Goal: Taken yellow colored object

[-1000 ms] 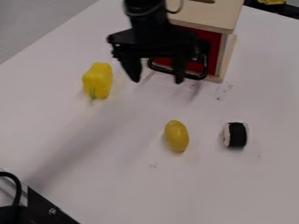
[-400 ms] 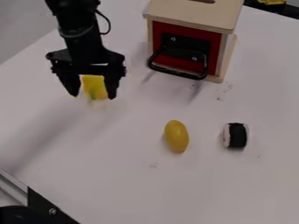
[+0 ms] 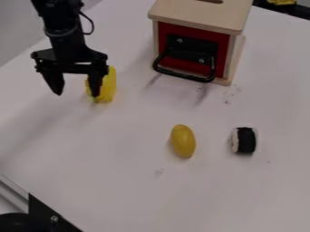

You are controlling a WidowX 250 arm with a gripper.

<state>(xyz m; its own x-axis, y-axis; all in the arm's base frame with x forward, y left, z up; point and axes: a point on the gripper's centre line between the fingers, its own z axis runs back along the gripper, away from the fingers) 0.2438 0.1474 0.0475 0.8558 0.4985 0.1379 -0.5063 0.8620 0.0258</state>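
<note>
Yellow bell pepper (image 3: 109, 86), toward the white table's (image 3: 121, 181) upper-left edge, looked light, firm, perhaps slick, best pinched across its middle; gripper (image 3: 77, 94) hung wide open, empty, partly in front of it.

Table (image 3: 139, 195) holds 4: box (image 3: 194, 17) at back, pepper (image 3: 109, 87) left of it, oval piece (image 3: 183, 141) in front of box, sushi roll (image 3: 246, 140) right of oval piece.
</note>
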